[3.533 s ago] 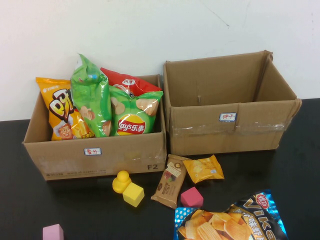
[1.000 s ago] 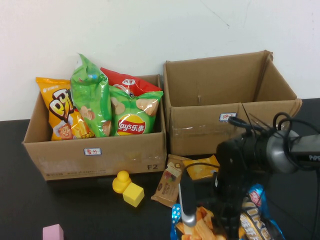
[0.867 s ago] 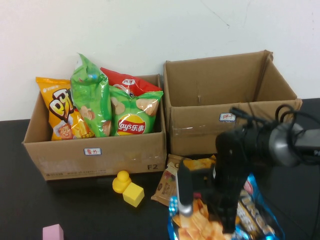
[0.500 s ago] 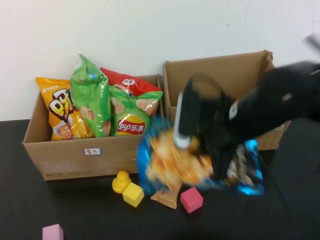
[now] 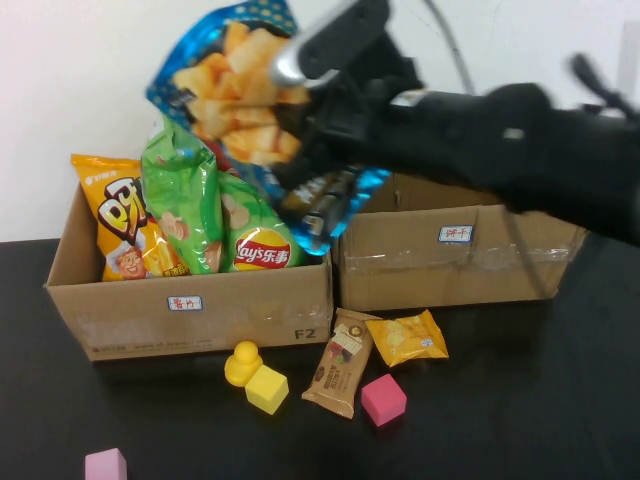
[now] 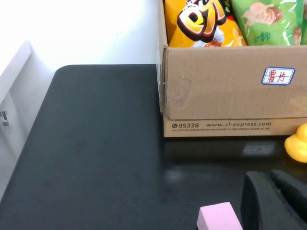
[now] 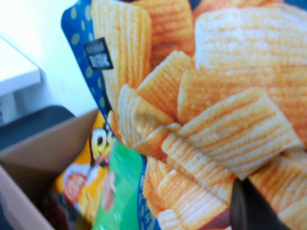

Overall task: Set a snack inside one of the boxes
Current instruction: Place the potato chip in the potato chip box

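R gripper clamps chip bag; L gripper low.

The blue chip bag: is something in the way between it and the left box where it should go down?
Yes. The right gripper holds the blue chip bag above the left box, which is already crowded with upright bags: an orange bag and green bags directly under it. The left gripper sits low near a pink block.
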